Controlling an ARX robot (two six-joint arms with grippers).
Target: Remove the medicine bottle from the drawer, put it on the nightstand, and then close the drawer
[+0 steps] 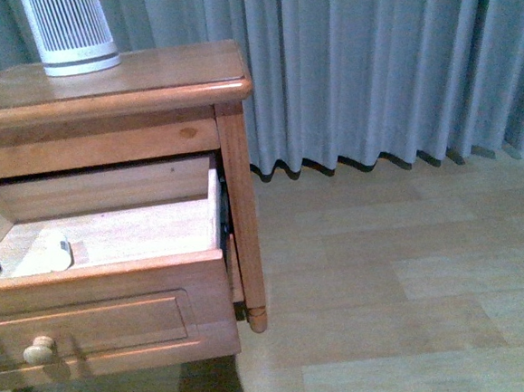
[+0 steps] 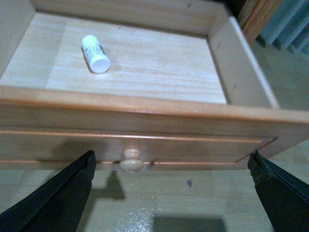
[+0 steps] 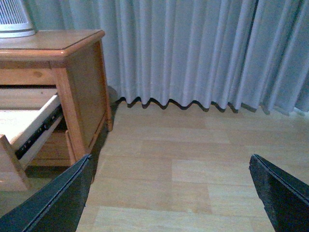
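Front view: the nightstand (image 1: 143, 74) fills the 9 o'clock half of the scene, and its upper drawer (image 1: 108, 317) stands wide open, with the pale wooden bottom exposed. The medicine bottle (image 1: 53, 251) lies on its side on that bottom, toward the 8 o'clock corner of the drawer's interior, close behind the front panel and apart from the side walls. A round wooden knob (image 1: 39, 350) sits on the panel front at about 7 o'clock. On the nightstand top, at 11 o'clock, stands a white ribbed tower device (image 1: 70, 34), cut off by the frame. A grey-blue curtain (image 1: 387, 59) hangs from 12 to 3 o'clock, and pale plank floor (image 1: 414, 284) spreads below it. In the left wrist view the left gripper (image 2: 171, 159) hovers in front of the drawer panel, with its dark fingers (image 2: 53, 198) spread far apart, released and empty; the knob lies between them and the bottle's cap end faces the panel. In the right wrist view the right gripper (image 3: 170, 159) is likewise spread wide and holds nothing, over bare floor beside the nightstand, with the drawer's black slide rail (image 3: 41, 130) visible.
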